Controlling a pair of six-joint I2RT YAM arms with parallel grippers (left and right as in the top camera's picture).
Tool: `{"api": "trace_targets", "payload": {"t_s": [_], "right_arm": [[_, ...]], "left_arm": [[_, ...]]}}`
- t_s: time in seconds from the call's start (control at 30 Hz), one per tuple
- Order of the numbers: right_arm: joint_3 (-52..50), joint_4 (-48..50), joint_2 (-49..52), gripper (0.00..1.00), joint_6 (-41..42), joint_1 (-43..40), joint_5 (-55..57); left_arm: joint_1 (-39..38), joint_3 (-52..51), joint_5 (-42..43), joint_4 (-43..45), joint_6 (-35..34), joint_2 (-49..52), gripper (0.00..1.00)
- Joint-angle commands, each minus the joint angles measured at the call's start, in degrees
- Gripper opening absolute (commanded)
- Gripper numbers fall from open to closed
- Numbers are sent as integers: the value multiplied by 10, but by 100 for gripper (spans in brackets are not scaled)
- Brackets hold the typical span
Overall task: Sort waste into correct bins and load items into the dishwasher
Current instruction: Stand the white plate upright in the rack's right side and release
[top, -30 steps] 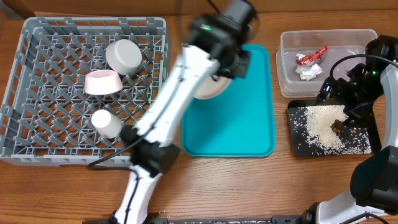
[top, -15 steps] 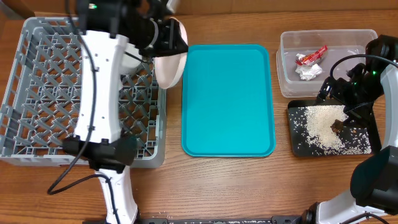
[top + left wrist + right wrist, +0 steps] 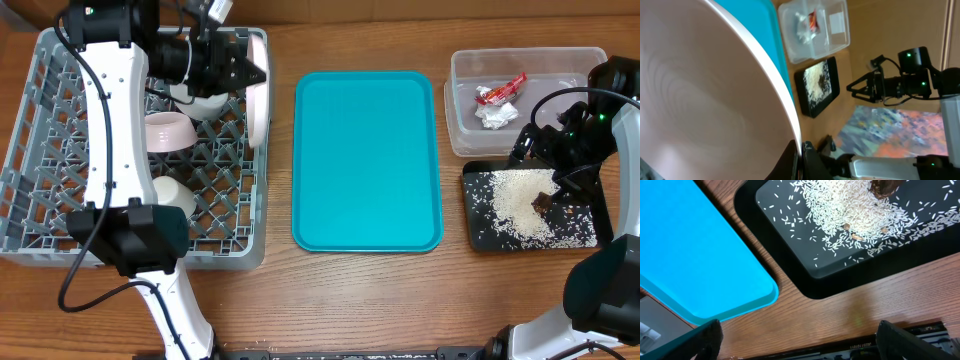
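My left gripper [image 3: 240,72] is shut on the rim of the round white plate [image 3: 258,90], holding it on edge over the right side of the grey dish rack [image 3: 60,150]. In the left wrist view the plate [image 3: 715,100] fills the left half of the frame, with its rim pinched between the fingers [image 3: 801,160]. The greyish bowl [image 3: 196,100], pinkish bowl [image 3: 168,131] and white cup [image 3: 172,197] sit in the rack. The clear tub [image 3: 585,100] holds the red wrapper [image 3: 501,90] and paper wad [image 3: 496,115]. The black tray [image 3: 478,235] holds rice [image 3: 850,210] and the brown lump [image 3: 544,201]. My right gripper [image 3: 548,178] is open above it [image 3: 800,347].
The teal serving tray [image 3: 367,160] lies bare between the rack and the bins. It also shows in the right wrist view [image 3: 690,255], next to the black tray's corner [image 3: 790,260]. The table's front edge runs well below the black tray.
My left arm has swung left with the plate, from above the teal tray to over the rack's right side. The right arm has not moved.
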Motion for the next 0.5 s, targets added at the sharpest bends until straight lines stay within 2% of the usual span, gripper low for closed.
{"api": "trace_targets", "payload": {"t_s": [0.0, 0.27, 0.37, 0.4, 0.43, 0.47], "right_arm": [[8, 2, -19, 100, 2, -4, 5], [8, 2, -19, 100, 2, -4, 5], [8, 3, -19, 100, 2, -4, 5], [8, 3, -19, 100, 2, -4, 5], [8, 3, -19, 100, 2, -4, 5], [8, 3, -19, 100, 2, -4, 5]], "left_arm": [[13, -62, 29, 0, 52, -5, 4], [47, -209, 20, 24, 80, -5, 4], [55, -248, -36, 24, 80, -5, 6], [55, -251, -61, 21, 79, -5, 15], [55, -252, -81, 18, 77, -5, 29], [55, -252, -101, 16, 74, -5, 37]]}}
